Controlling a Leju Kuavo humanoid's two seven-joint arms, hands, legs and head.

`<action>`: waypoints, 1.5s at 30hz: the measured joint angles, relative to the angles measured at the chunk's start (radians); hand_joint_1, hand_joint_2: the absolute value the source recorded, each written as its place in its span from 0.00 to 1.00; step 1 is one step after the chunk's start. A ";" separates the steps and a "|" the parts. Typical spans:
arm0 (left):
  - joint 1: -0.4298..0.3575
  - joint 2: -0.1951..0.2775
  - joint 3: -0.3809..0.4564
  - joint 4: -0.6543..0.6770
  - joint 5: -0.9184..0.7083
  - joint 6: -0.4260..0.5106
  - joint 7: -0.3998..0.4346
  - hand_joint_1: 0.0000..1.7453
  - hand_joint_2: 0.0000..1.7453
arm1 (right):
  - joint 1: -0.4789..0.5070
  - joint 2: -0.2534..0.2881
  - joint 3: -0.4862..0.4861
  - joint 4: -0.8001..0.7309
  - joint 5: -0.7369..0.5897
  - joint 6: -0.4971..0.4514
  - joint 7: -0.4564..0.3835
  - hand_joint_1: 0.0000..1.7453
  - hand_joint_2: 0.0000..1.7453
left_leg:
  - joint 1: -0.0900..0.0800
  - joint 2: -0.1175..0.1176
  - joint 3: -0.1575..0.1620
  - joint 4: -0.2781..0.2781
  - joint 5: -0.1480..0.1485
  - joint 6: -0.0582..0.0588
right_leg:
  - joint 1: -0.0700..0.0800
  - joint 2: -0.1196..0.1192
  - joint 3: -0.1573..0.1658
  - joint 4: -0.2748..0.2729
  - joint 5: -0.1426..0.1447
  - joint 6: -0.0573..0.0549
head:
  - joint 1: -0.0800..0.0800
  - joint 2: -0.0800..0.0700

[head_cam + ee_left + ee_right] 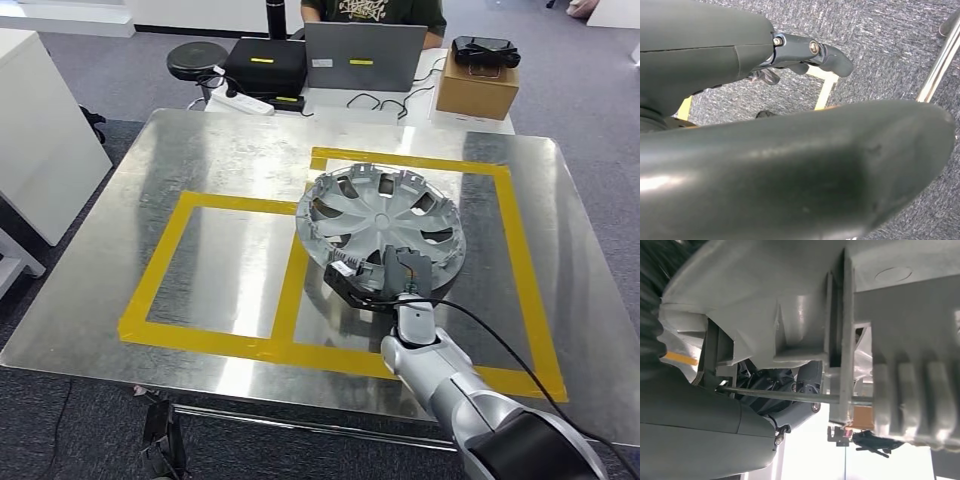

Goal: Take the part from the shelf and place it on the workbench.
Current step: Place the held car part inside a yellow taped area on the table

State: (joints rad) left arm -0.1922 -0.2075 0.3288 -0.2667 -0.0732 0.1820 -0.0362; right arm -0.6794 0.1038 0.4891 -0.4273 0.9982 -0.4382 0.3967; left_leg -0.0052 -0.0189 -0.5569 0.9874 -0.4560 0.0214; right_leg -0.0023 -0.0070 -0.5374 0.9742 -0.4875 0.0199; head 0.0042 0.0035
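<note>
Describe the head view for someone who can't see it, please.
The robot's silver right arm reaches over a shiny metal workbench, its right hand gripping the near rim of a round grey plastic hubcap lying inside yellow tape rectangles. Behind the bench, a person sits at a grey laptop.

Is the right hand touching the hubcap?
Touching. Head view shows the right hand gripping the near rim of the hubcap; right wrist view shows fingers under it.

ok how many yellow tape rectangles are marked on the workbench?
2. The left rectangle sits nearer the table's left side, nothing inside it. The right rectangle is larger, adjoining it, and the hubcap lies partly inside, overlapping its left edge.
</note>
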 joint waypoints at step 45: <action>0.019 0.053 0.007 0.000 0.092 -0.006 -0.060 0.00 0.00 | -0.216 -0.336 0.337 -0.250 -0.423 0.620 -0.544 0.00 0.00 | -0.002 0.005 -0.017 0.002 0.005 0.004 | -0.002 0.005 -0.005 0.000 0.009 0.006 | 0.003 0.000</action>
State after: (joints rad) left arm -0.1732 -0.1544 0.3362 -0.2667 0.0190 0.1762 -0.0965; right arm -0.8950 -0.2323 0.8257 -0.6769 0.5751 0.1820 -0.1476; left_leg -0.0070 -0.0138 -0.5736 0.9892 -0.4514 0.0258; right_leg -0.0041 -0.0016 -0.5427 0.9747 -0.4785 0.0257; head 0.0073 0.0035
